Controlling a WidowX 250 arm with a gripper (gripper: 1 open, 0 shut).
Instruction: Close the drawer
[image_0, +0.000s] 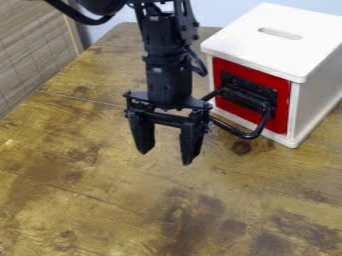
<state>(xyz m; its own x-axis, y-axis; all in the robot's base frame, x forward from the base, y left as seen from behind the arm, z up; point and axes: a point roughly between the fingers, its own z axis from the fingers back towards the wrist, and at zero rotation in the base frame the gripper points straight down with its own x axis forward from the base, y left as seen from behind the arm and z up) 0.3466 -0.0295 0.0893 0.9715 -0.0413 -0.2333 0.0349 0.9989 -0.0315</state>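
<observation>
— What is seen in the camera view?

— A black tool (167, 140) is seen pointing down over the worn wooden tabletop (80, 200), its two fingers (142, 135) held apart with nothing between them.

— And where is the drawer found?

— The red drawer (249, 93), with its black panel, is set in the front of a white box (278, 45) at the right rear of the tabletop. Its black loop handle (238, 122) is seen projecting forward and to the left, just beside the tool's upper body. Whether contact is made cannot be told. A slot (282, 33) is seen in the box top.
</observation>
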